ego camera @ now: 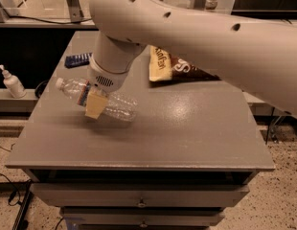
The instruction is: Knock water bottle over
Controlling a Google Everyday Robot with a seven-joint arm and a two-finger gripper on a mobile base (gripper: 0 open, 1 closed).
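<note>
Water bottle: one water bottle (119, 107) lies on its side on the left half of the grey table (187, 128), with its white cap toward the left edge.
Gripper: the gripper (96, 103) is right at the bottle's label; whether it grips cannot be told.
Open room: bare tabletop lies to the front and right.
Counts: one snack bag (173, 69), one blue packet (77, 60), one pump bottle (12, 82) off the table to the left.
Hidden: the arm (196, 30) covers part of the bag and the far edge.

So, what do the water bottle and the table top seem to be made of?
The water bottle: clear plastic, glossy; the table shows through its ribbed wall. The table: grey top, matte with a soft sheen, probably painted metal or laminate; I cannot tell which. The claw is over the bottle's label.
</note>
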